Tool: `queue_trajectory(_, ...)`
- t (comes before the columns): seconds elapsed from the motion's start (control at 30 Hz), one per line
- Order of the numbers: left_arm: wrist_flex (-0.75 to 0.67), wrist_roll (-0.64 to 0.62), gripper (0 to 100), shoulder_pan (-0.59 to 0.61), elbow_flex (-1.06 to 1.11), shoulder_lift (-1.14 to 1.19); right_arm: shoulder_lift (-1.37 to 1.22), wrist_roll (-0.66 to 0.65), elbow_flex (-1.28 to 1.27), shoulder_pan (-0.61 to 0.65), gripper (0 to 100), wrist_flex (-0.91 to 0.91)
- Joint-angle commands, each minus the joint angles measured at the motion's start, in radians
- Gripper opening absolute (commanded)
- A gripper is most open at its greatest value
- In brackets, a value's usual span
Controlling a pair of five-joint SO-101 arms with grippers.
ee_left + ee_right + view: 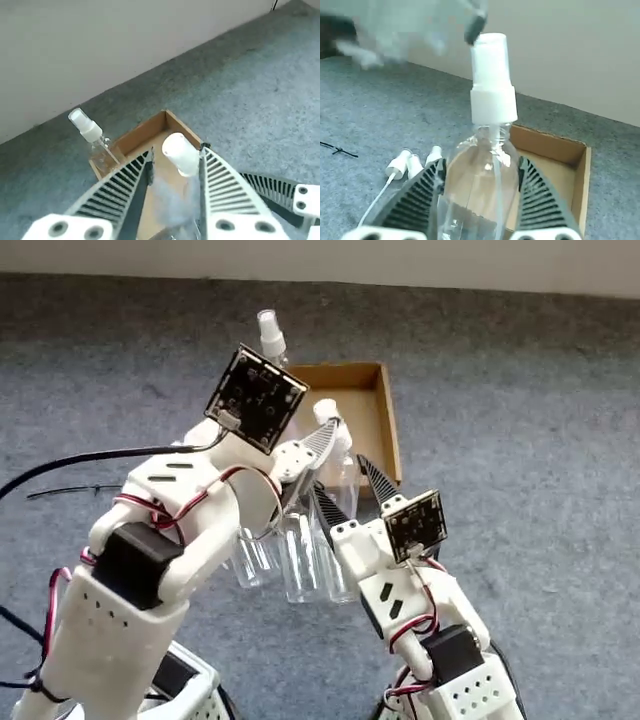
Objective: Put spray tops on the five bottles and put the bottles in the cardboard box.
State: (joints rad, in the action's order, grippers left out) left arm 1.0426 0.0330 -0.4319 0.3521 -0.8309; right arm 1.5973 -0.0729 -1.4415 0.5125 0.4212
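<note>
The left arm point(170, 530) rises from the near left, bends high and leans over to the right. The left gripper point(175, 150) points to the far side. The right arm point(410, 600) stands lower at the near right. The right gripper point(481, 165) points far and left, both fingers pressed on a bottle point(485, 145).

clear bottle point(480, 182), white spray top point(492, 85), brown cardboard box point(583, 170), grey carpet point(380, 115).

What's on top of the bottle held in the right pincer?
A white spray top sits on the bottle, the left pincer straddling it. Its collar covers the neck, so thread engagement cannot be seen.
</note>
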Motion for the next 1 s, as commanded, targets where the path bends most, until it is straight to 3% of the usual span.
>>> queue_trajectory(0.0, 0.006, 0.008, 15, 0.013, -0.124, -0.008, 0.008, 0.009, 0.018, -0.01, 0.5, -0.024)
queue_trajectory(0.43, -0.087, 0.009, 15, 0.119, -0.125, 0.206, 0.01, 0.009, 0.018, -0.01, 0.5, -0.024)
queue_trajectory(0.97, -0.081, 0.009, 15, -0.022, -0.116, 0.217, 0.008, 0.009, 0.018, -0.01, 0.5, -0.024)
